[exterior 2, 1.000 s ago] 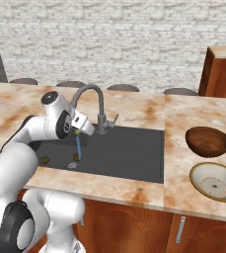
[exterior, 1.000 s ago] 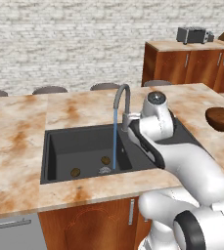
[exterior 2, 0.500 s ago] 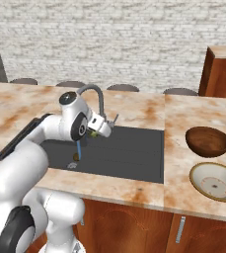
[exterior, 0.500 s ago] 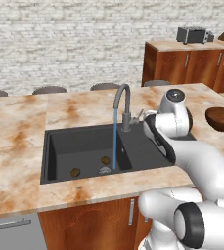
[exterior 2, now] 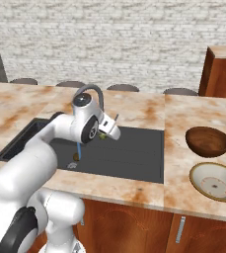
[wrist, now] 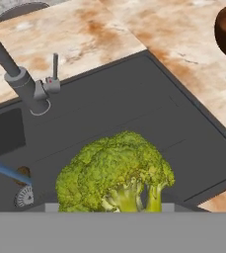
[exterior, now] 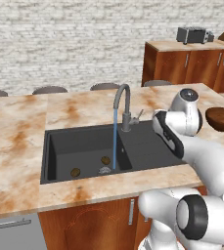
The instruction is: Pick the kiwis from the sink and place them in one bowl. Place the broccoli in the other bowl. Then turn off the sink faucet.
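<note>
Gripper (exterior 2: 106,133): clamped on broccoli (wrist: 115,173), lifted above sink (wrist: 134,104) drainboard. Two kiwis (exterior: 105,160) in basin beside faucet (exterior: 124,105) stream.

Evenly, softly lit throughout, with no visible lamp and no glare. Only faint shading inside the sink (exterior: 84,146) and under the surface (exterior 2: 198,108) edge. Flat rendered look, sharp across both base views. Slightly coarse and soft on the broccoli (wrist: 115,170) up close. No edge distortion.
</note>
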You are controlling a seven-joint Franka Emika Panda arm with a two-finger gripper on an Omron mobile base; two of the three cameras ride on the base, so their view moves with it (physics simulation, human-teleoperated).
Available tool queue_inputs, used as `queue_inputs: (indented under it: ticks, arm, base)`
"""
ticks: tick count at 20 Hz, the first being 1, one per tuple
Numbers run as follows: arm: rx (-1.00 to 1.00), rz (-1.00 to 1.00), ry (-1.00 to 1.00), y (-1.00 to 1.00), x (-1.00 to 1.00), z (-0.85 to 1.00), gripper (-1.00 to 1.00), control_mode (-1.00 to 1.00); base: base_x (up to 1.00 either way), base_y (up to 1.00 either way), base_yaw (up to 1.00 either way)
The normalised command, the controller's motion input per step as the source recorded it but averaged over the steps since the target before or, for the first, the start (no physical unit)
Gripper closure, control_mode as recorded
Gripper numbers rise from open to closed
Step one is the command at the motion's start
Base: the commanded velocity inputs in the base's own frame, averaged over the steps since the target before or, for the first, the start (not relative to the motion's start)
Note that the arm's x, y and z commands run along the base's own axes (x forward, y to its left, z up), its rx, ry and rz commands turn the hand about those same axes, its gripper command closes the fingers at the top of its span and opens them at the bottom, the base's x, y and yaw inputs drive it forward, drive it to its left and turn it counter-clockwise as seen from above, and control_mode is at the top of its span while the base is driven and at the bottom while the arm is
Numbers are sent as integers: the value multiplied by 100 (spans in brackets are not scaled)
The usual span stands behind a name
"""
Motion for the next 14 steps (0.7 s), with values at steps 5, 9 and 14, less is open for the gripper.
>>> queue_inputs:
  ticks: [5, 9, 14]
  arm:
    - [6, -2, 2, -27, 7, -3, 100, -100]
    - [11, 0, 0, -39, 5, -25, 100, -100]
    - [8, -2, 7, -47, 11, -1, 100, -100]
  base:
    - [0, 0, 0]
    - [0, 0, 0]
    - [0, 0, 0]
